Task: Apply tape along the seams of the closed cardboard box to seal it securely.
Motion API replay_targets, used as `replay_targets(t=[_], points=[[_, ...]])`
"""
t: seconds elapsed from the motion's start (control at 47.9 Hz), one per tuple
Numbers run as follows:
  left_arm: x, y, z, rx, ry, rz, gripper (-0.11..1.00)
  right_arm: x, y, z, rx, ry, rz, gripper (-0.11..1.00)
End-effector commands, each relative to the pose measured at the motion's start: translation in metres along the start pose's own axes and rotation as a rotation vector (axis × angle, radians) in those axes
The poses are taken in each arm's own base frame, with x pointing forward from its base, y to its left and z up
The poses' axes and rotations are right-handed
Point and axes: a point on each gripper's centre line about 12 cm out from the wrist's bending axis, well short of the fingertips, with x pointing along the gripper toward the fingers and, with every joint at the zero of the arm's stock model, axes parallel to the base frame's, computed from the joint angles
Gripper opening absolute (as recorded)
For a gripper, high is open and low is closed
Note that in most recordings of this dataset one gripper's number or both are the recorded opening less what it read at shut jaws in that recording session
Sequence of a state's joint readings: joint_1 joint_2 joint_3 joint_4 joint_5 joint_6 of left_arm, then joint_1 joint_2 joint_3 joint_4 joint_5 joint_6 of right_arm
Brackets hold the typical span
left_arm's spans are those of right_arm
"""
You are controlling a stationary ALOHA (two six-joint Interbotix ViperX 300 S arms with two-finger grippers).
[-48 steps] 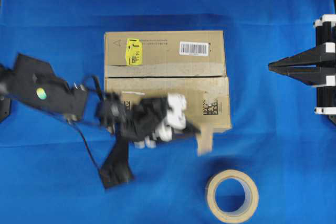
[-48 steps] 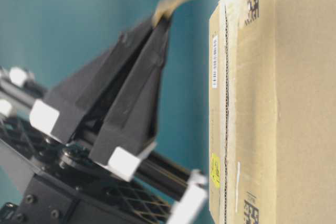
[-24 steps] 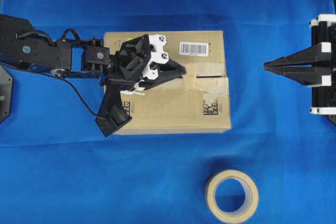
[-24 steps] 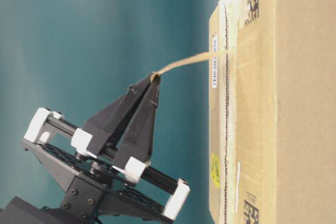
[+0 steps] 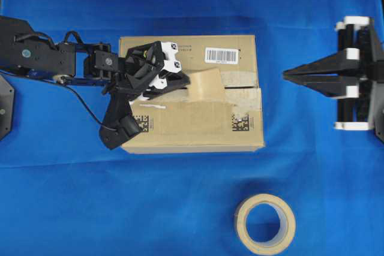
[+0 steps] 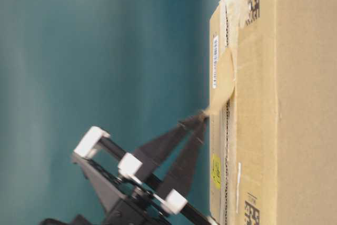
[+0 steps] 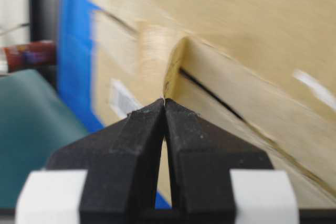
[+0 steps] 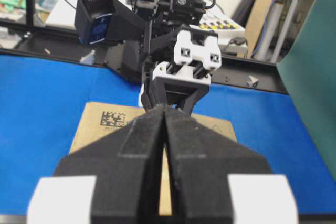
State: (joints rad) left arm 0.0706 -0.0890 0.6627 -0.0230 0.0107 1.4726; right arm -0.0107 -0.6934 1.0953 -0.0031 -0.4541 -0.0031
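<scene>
The cardboard box (image 5: 192,125) lies mid-table, its seam (image 5: 241,87) running left to right between pale old tape residue. A tan piece of tape (image 5: 207,85) lies across the seam, its right part down on the box (image 6: 284,104) and its left edge lifted. My left gripper (image 5: 187,81) is shut on that lifted edge, just above the box top. In the left wrist view the shut tips (image 7: 165,99) pinch the thin tape edge (image 7: 174,66) over the seam (image 7: 210,91). My right gripper (image 5: 285,76) is shut on nothing and hovers off the box's right end, pointing at it.
A beige tape roll (image 5: 264,224) lies on the blue cloth in front of the box, to the right. A white barcode label (image 5: 221,55) sits on the far flap. The left arm and its wrist camera (image 5: 120,131) overhang the box's left end.
My left gripper has drawn the tape leftward and down, so the strip now lies on the box across the seam. The right gripper has slid a little left toward the box.
</scene>
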Motion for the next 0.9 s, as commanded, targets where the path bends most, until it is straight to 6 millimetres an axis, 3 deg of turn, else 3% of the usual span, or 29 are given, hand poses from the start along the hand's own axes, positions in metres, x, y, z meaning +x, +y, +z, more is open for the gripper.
replay_targets(t=[0.0,0.418,0.877], points=[[-0.008,0.005,-0.002,0.000,0.005,-0.003,0.00,0.013,0.000,0.009,-0.005,-0.026,-0.001,0.00],[-0.011,-0.002,-0.001,0.003,0.005,-0.035,0.00,0.053,-0.005,-0.005,-0.005,0.054,-0.017,0.00],[-0.021,-0.002,0.001,0.074,-0.002,-0.022,0.00,0.065,-0.007,-0.010,0.010,0.075,-0.022,0.00]])
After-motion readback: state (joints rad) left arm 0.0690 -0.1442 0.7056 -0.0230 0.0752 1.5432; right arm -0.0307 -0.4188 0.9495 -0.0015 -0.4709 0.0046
